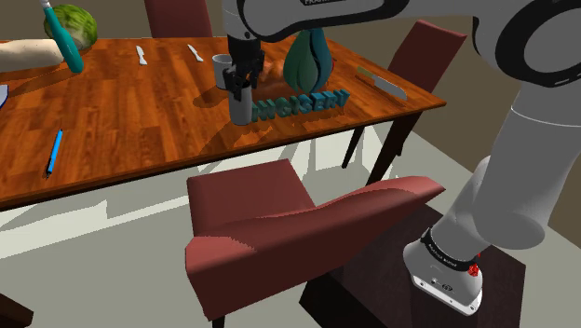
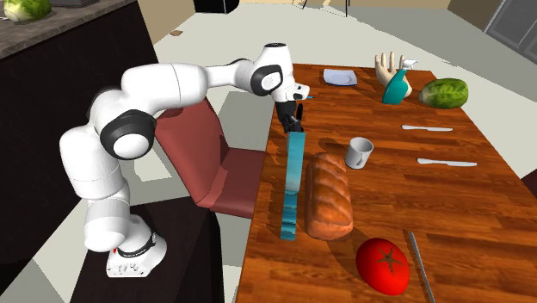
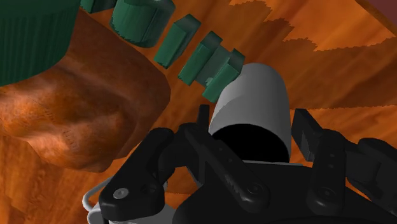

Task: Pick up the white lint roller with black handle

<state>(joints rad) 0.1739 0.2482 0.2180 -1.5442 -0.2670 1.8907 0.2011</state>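
Lint roller [image 1: 242,109]: pale grey cyl. w/ black upper end, upright at the desk [image 1: 121,121], near the edge by the red chair [image 1: 270,214] and just beside a row of teal block letters [image 1: 303,104]. Hand [image 1: 240,86] above it, fingers wide open, not yet clasping it (wrist view). Brown loaf [image 2: 329,196] lies alongside the letters; grey mug [image 2: 358,153] nearby.

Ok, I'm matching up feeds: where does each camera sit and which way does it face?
Shoulder view: beside the stand, looking down across the table; arm and stand show.
Second exterior view: high above the table end at the shoulder view's right, looking along it; whole arm shows.
Wrist view: on the hand, facing the lint roller between the open fingers.
All three share the teal letters.
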